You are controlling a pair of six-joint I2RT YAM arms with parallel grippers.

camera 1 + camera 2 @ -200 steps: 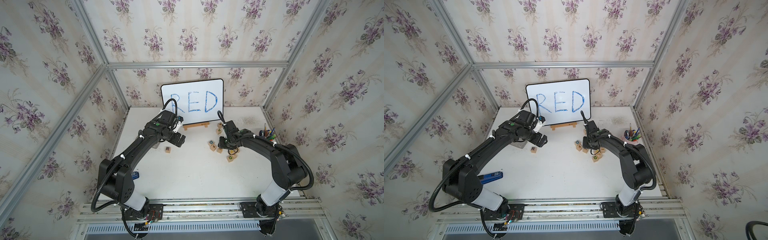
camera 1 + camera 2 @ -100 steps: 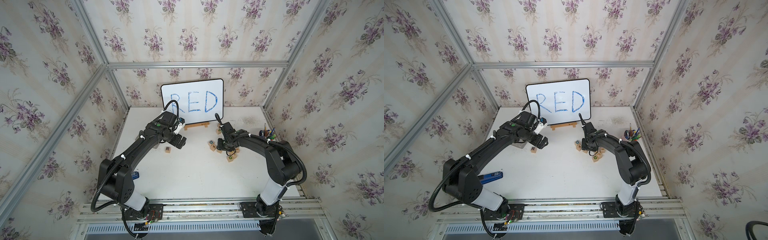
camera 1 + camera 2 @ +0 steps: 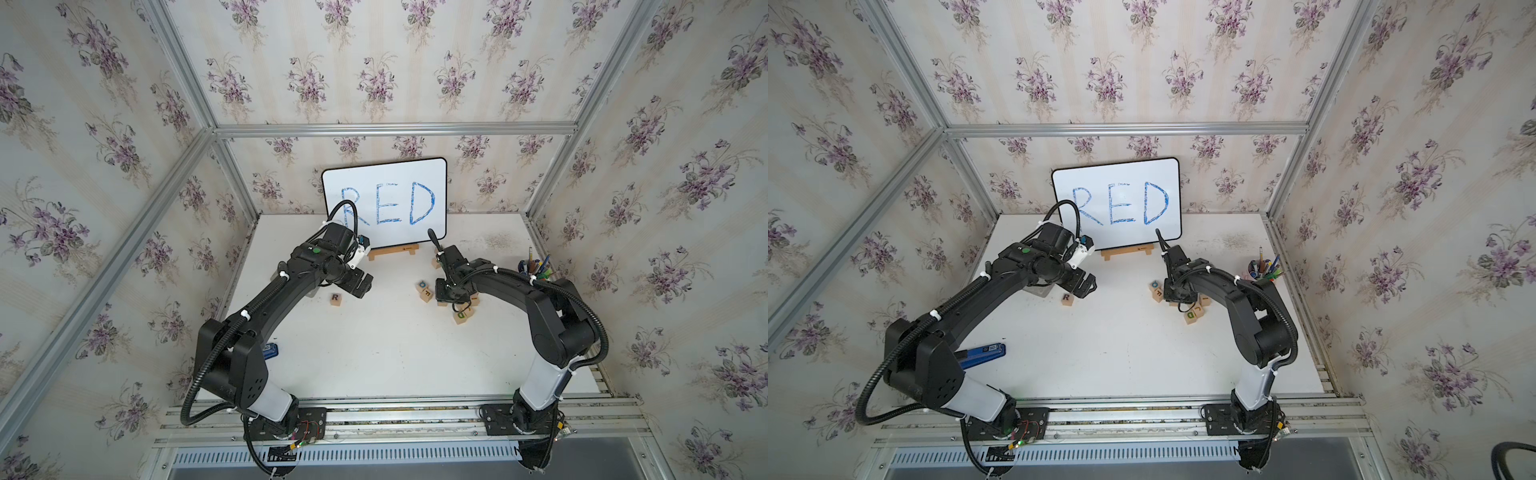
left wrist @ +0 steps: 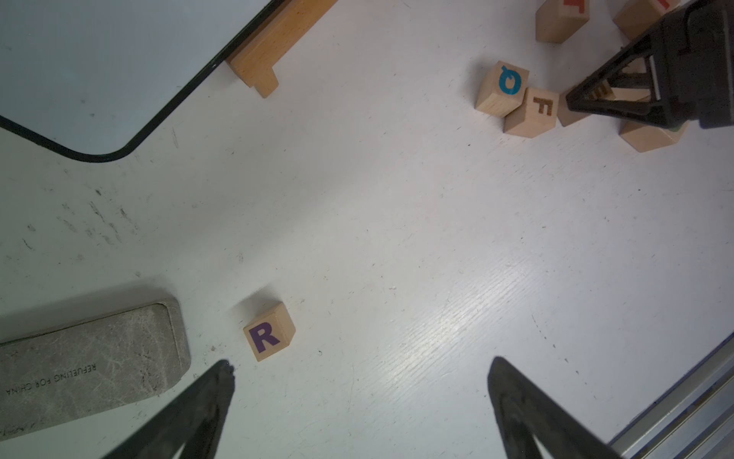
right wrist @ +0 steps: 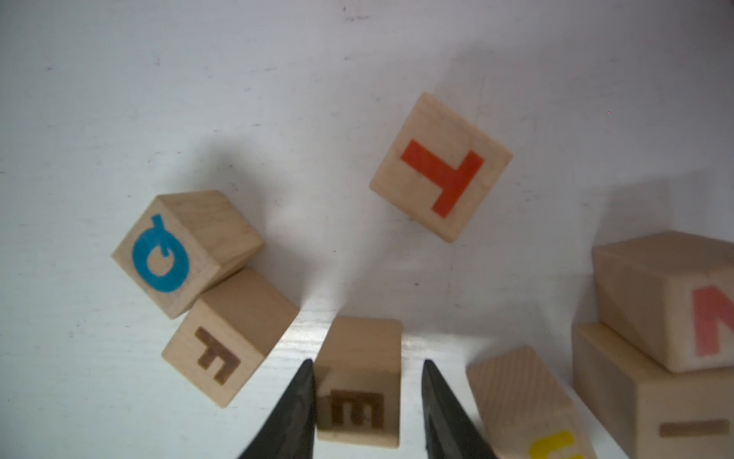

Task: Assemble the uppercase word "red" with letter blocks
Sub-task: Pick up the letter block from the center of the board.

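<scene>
One white table [image 3: 374, 353]; board lettered RED [image 3: 384, 199] upright at back. Left gripper [image 4: 360, 361]: jaws wide apart, empty, above table just beside R block [image 4: 269, 332], which lies on left side, well apart from rest. Right gripper [image 5: 366, 360]: jaws narrow, straddling E block [image 5: 359, 381] among loose blocks [image 3: 424, 286]; clamped or not, cannot tell. D block [image 3: 461, 317] at group's near edge.

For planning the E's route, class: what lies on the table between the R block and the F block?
Nothing. The left wrist view shows only bare white table between the R block and the F block.
</scene>
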